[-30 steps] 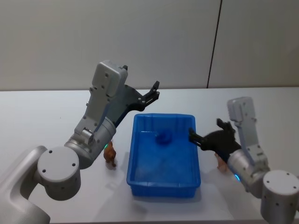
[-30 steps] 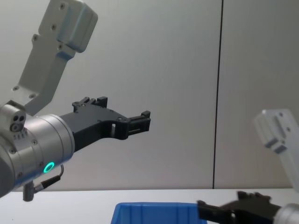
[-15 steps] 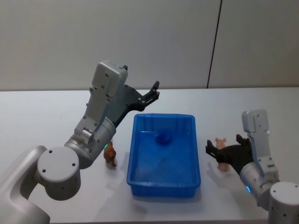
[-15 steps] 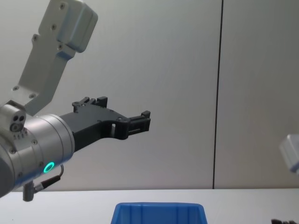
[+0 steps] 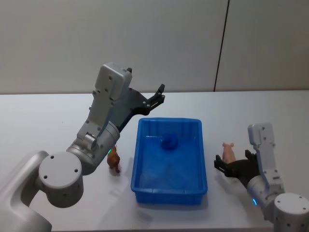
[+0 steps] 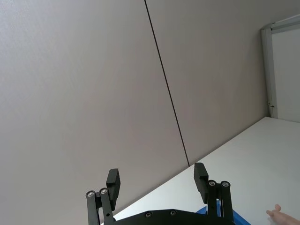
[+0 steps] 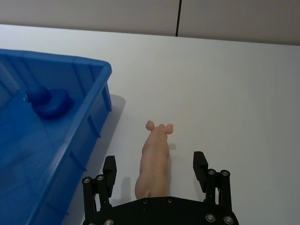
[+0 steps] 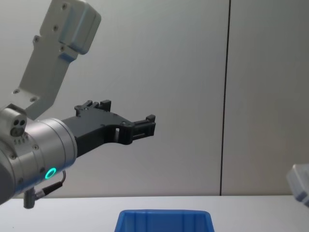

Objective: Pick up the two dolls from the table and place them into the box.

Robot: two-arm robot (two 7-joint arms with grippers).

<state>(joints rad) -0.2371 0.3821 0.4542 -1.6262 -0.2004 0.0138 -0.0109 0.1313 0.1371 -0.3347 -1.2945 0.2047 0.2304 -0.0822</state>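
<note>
A pink pig doll (image 5: 228,152) (image 7: 154,157) lies on the white table (image 5: 48,121) just right of the blue box (image 5: 169,119) (image 7: 70,63). My right gripper (image 5: 231,160) (image 7: 155,168) is low at the table, open, with a finger on each side of the pig's rear and not touching it. A small brown doll (image 5: 114,162) stands on the table at the box's left side, partly behind my left arm. My left gripper (image 5: 157,96) (image 6: 157,174) (image 8: 145,126) hangs open and empty high above the box's far left corner.
A small dark-blue toy (image 5: 169,142) (image 7: 47,101) lies inside the box near its far end. The box's rim (image 8: 164,213) shows low in the chest view. A wall with a dark vertical seam (image 5: 219,58) stands behind the table.
My right gripper has pulled away from the box's right rim, moving right and down to the table, so its open fingers now straddle the pink pig. The left arm has not moved.
</note>
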